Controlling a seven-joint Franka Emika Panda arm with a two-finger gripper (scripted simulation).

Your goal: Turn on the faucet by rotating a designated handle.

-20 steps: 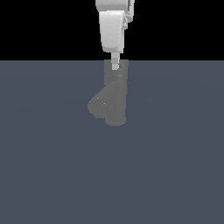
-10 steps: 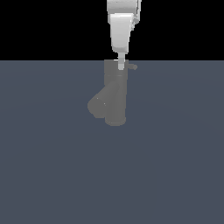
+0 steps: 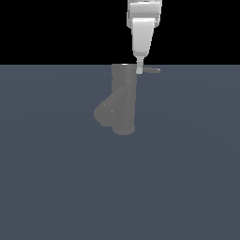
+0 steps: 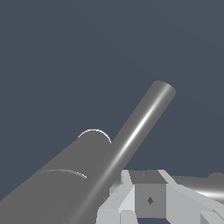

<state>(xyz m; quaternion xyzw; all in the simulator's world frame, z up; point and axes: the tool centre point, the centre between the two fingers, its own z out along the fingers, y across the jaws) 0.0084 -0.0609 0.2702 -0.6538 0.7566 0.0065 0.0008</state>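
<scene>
**Grey faucet, claw working at the handle root**

Grey and upright, the faucet (image 3: pixel 123 101) is standing on the dark floor, its thick spout angling down toward the exterior view's left. Beside the faucet's top rim, toward the exterior view's right, the gripper (image 3: pixel 139 70) is hanging against the thin handle (image 3: pixel 151 70), which is sticking out sideways. Whether its fingers are spread or pinching, I cannot tell. The pushing step is probably underway; next, it likely needs a sideways sweep around the faucet's axis.
</scene>
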